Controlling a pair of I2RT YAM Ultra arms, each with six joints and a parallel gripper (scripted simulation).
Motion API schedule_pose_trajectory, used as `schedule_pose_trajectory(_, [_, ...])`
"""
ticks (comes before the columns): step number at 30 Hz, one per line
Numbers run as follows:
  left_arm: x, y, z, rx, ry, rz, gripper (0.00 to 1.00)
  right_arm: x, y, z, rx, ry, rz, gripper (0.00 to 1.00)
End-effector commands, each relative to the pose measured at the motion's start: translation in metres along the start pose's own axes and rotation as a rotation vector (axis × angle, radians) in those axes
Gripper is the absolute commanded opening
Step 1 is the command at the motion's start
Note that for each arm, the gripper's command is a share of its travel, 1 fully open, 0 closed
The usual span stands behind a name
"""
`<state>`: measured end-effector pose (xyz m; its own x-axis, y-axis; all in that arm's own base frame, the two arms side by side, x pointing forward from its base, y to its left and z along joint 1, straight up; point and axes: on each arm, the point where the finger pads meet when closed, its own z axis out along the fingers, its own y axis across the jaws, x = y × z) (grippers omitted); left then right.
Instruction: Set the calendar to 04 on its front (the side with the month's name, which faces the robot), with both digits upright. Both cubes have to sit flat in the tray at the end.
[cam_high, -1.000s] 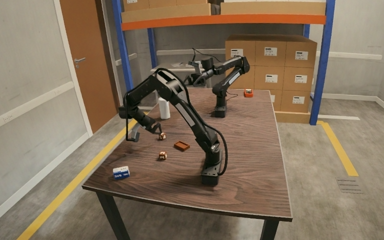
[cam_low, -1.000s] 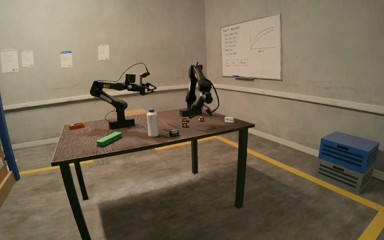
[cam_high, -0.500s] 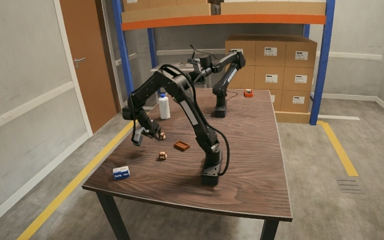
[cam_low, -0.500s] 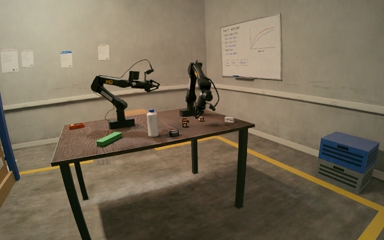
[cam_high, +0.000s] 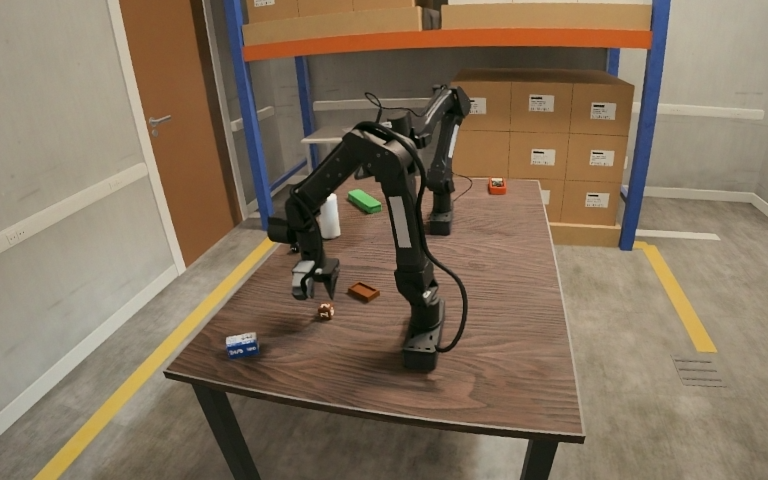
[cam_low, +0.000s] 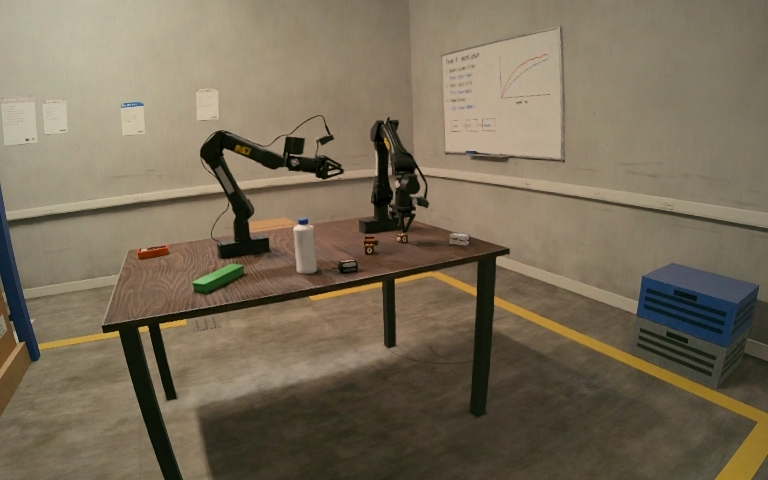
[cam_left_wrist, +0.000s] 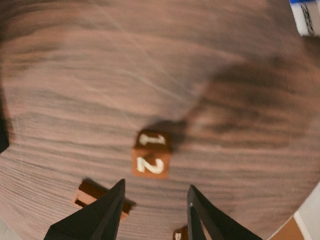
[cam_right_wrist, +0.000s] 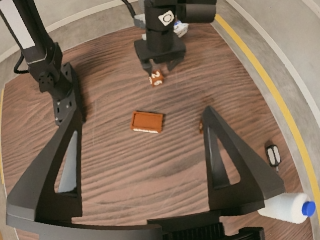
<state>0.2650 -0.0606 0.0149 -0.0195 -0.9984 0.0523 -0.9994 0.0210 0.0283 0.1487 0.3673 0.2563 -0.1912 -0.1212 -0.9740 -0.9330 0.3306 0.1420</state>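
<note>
"Gripper report?"
"My left gripper (cam_high: 317, 295) (cam_low: 404, 229) (cam_left_wrist: 157, 188) (cam_right_wrist: 159, 73) is about half open, holding nothing, above the near cube (cam_high: 325, 310) (cam_low: 402, 238) (cam_left_wrist: 151, 154) (cam_right_wrist: 156, 78). My right gripper (cam_low: 341, 169) (cam_right_wrist: 143, 109) is wide open and empty."
"And the calendar?"
"Both cubes sit outside the tray (cam_high: 370, 296) (cam_left_wrist: 86, 196) (cam_right_wrist: 147, 113); the near one shows me 1 and 2 (sideways, naturally)."
"Hidden?"
"A right finger mostly covers the other cube (cam_low: 369, 249) (cam_left_wrist: 181, 234) (cam_right_wrist: 201, 126); my left wrist view crops it."

Empty brown tray (cam_high: 370, 299) (cam_low: 369, 240) (cam_left_wrist: 93, 187) (cam_right_wrist: 133, 121) — pale-numbered brown cube (cam_high: 325, 311) (cam_low: 402, 238) (cam_left_wrist: 151, 155) (cam_right_wrist: 156, 78) and second brown cube (cam_low: 369, 249) (cam_left_wrist: 181, 233) (cam_right_wrist: 201, 126) outside it, apart on the table.
</note>
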Motion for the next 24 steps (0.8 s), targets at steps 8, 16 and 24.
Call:
schedule_pose_trajectory(8, [-0.005,0.006,-0.002,0.041,-0.050,-0.028,0.55,-0.028,0.007,0.011,-0.010,-0.067,-0.008,1.00])
schedule_pose_trajectory(16, [-0.007,0.002,0.006,0.044,-0.049,-0.034,0.55,-0.029,0.007,0.010,-0.012,-0.070,-0.009,1.00])
schedule_pose_trajectory(24, [-0.010,0.002,0.017,0.035,-0.051,-0.039,0.55,-0.026,0.007,0.009,-0.015,-0.064,-0.010,1.00])
